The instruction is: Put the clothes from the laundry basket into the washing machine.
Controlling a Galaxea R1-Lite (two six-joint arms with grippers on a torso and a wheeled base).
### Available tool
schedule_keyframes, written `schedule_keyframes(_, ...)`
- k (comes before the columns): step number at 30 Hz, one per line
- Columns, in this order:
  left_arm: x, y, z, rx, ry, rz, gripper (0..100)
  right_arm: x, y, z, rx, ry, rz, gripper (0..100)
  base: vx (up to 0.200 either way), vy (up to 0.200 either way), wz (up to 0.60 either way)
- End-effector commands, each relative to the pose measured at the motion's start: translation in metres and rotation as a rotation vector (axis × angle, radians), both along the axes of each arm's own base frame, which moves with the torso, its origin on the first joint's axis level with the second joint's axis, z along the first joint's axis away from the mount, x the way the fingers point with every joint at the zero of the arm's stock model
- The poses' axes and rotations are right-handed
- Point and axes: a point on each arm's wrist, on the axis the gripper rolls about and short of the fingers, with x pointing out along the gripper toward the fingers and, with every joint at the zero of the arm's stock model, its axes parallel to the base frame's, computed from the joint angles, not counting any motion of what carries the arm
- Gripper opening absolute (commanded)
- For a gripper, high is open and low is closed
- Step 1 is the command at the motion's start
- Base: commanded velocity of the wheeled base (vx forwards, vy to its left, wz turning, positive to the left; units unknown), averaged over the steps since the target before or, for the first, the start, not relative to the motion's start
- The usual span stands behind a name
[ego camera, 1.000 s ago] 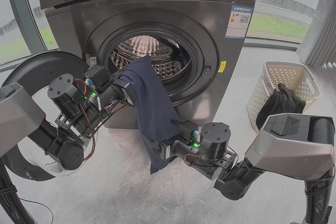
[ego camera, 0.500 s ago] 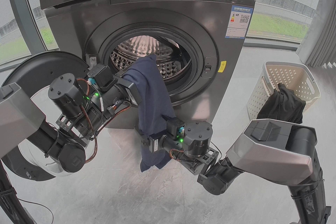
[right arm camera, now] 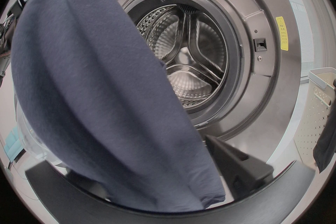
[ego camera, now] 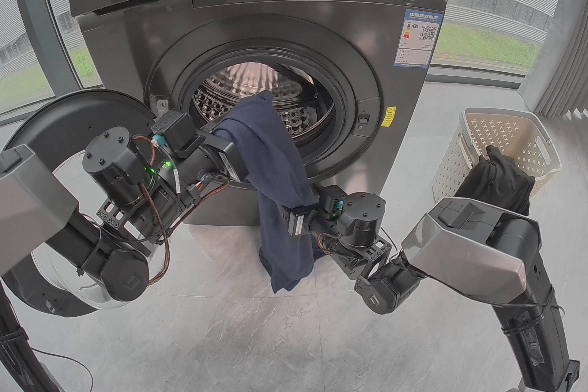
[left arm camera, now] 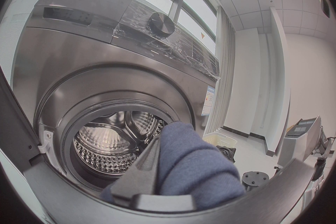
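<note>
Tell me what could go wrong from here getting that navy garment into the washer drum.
First, the navy garment hangs from the left gripper with a long tail below the drum opening, near the floor. Pushed in as is, the tail may snag on the door rim or stay outside. Second, the cloth drapes over that gripper, so it might cling on release and get dragged back out. Third, the right gripper, low against the tail, could tangle in it.

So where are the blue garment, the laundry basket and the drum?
blue garment (ego camera: 275,166): head view, middle of the hanging cloth.
laundry basket (ego camera: 449,166): head view, perforated side wall.
drum (ego camera: 257,84): head view, shiny back wall.
</note>
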Motion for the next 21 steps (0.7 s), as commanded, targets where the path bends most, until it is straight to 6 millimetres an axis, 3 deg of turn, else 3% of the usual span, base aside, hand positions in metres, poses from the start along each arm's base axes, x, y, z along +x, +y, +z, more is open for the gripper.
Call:
schedule_keyframes(1, 0.006, 0.009, -0.004, 0.004, 0.011, 0.03, 0, -0.002, -0.002, 0.015, 0.019, -0.021, 0.0, 0, 0.0, 0.0, 0.0)
schedule_keyframes(5, 0.017, 0.022, -0.017, 0.021, 0.047, 0.076, 0, -0.007, -0.011, 0.041, 0.043, -0.049, -0.008, 0, 0.0, 0.0, 0.0)
schedule_keyframes(11, 0.037, 0.041, -0.063, 0.091, 0.167, 0.12, 0, -0.03, -0.025, 0.095, 0.089, -0.106, -0.002, 0, 0.0, 0.0, 0.0)
schedule_keyframes(17, 0.042, 0.042, -0.083, 0.118, 0.219, 0.111, 0, -0.042, -0.035, 0.117, 0.109, -0.133, -0.002, 0, 0.0, 0.0, 0.0)
schedule_keyframes(21, 0.041, 0.041, -0.096, 0.135, 0.257, 0.109, 0, -0.042, -0.038, 0.121, 0.113, -0.139, -0.006, 0, 0.0, 0.0, 0.0)
